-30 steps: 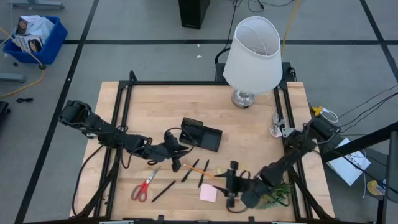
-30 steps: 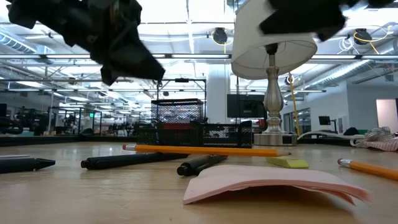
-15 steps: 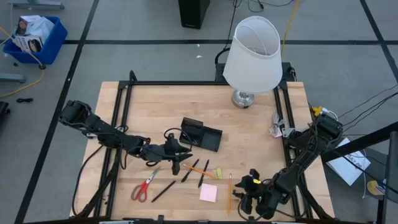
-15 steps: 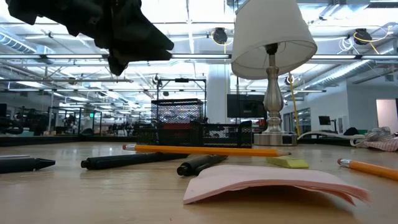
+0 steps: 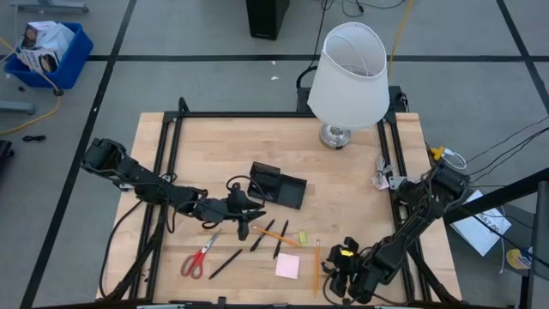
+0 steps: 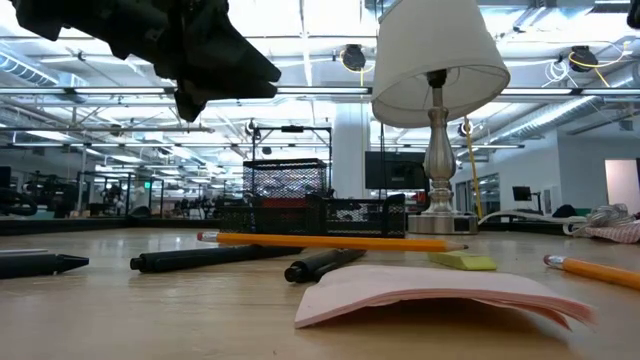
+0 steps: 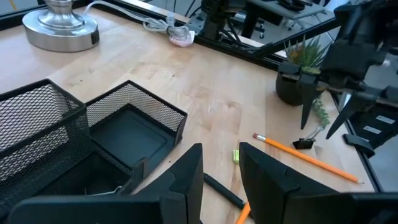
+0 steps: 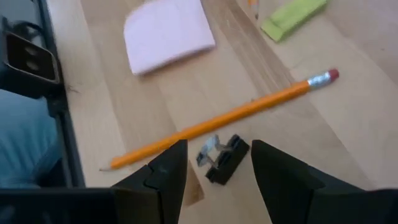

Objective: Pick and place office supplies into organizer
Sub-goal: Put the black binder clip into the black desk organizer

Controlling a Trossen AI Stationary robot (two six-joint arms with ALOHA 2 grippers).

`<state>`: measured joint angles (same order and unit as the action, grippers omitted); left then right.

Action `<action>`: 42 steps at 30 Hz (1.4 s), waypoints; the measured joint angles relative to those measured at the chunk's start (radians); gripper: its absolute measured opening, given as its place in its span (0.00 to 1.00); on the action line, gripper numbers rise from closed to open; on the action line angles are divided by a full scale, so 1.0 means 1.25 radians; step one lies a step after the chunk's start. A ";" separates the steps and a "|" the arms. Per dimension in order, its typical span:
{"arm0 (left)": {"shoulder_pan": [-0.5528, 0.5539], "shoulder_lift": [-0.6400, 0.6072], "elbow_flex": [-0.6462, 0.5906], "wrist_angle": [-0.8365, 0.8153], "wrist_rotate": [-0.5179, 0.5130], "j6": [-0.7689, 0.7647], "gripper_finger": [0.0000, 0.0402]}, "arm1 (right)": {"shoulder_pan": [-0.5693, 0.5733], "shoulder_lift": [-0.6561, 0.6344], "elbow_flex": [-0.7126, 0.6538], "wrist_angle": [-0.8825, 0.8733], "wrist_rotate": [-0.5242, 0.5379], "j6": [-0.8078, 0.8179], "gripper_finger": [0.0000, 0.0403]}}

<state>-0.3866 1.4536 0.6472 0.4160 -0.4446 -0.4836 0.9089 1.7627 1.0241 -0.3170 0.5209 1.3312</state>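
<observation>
We find the right gripper (image 8: pixel 214 163) has swung to the table's front edge, jaws wide over a binder clip (image 8: pixel 222 158), a pick seemingly imminent; the left gripper (image 7: pixel 219 163) hangs narrowly parted and empty beside the organizer (image 7: pixel 134 127).

Black mesh organizer (image 5: pixel 277 185) mid-table, pink sticky pad (image 5: pixel 287 266) flat

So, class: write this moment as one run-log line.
left gripper: open, empty, above pens beside organizer | right gripper: open over binder clip, beside pencil | nothing held
</observation>
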 joint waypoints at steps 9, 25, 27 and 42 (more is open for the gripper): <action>0.000 0.000 0.000 0.000 0.000 -0.014 0.26 | 0.000 0.003 0.000 -0.002 0.016 -0.008 0.42; 0.000 0.000 0.000 0.000 0.000 -0.015 0.26 | 0.000 0.003 0.000 -0.007 0.020 -0.060 0.07; 0.000 0.000 0.000 0.000 0.000 -0.015 0.26 | 0.000 0.003 0.000 -0.004 0.019 -0.070 0.03; 0.000 0.000 0.000 0.000 0.041 0.048 0.26 | -0.014 0.003 0.000 0.027 0.084 -0.202 0.02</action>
<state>-0.3866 1.4532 0.6476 0.4160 -0.3928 -0.4233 0.8919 1.7660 1.0241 -0.2832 0.6259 1.0790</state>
